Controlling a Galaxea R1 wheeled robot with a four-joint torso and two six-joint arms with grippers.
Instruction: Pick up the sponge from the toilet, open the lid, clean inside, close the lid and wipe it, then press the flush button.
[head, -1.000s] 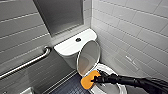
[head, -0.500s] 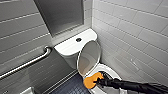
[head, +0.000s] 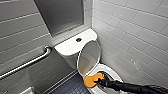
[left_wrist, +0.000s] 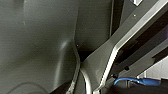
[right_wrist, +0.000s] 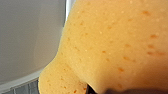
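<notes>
right gripper (head: 99, 81) clamped on sponge (head: 90, 80) | sponge held at toilet (head: 113, 73) bowl rim, just below lid (head: 88, 57) | lid raised upright in front of tank (head: 70, 46)

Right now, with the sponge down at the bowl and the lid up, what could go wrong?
1. The raised white oval lid stands just beside the bright orange sponge in the right gripper; a wide stroke could knock it shut onto the arm.
2. The sponge sits at the white ceramic bowl's rim, on the side toward the dark floor; if it slipped, it might fall outside.
</notes>
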